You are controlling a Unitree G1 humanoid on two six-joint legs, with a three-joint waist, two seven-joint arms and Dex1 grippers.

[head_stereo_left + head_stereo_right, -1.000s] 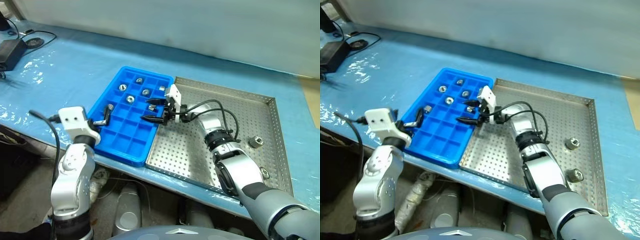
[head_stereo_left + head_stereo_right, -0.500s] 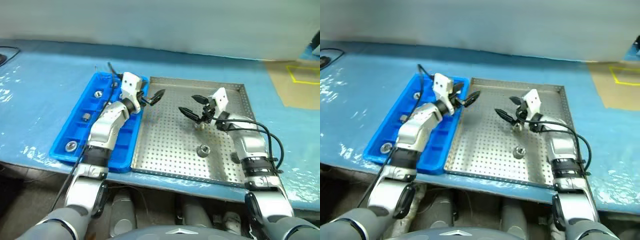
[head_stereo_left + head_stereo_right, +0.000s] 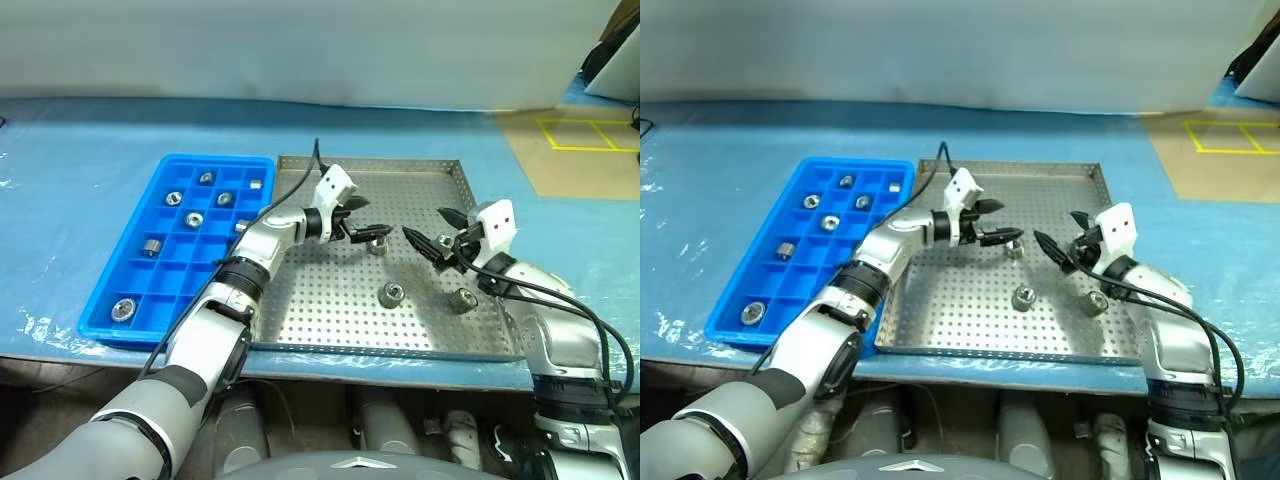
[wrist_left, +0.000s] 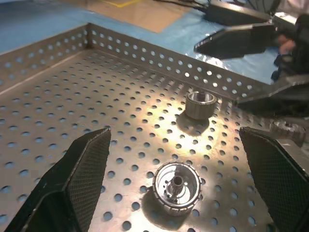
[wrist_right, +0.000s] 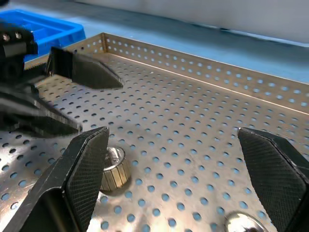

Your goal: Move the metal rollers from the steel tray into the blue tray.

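From the head views, the steel tray [image 3: 330,320] is seen on the blue desk [image 3: 90,140], with the blue tray [image 3: 100,300] touching its left side. Three metal rollers [image 3: 391,294] lie in the steel tray, and eight more are seen in the small boxes of the blue tray. The left pincer [image 3: 362,227] is held wide open over the steel tray, with one roller just under its tips. The right pincer [image 3: 432,232] is also held wide open, empty, with a roller near it, a little closer to the robot.

In the left wrist view, two rollers are seen on the holed floor between the open fingers [image 4: 72,179], one close and one farther off.

In the right wrist view, a roller lies just beside one finger [image 5: 79,169], and another is seen near the other finger.
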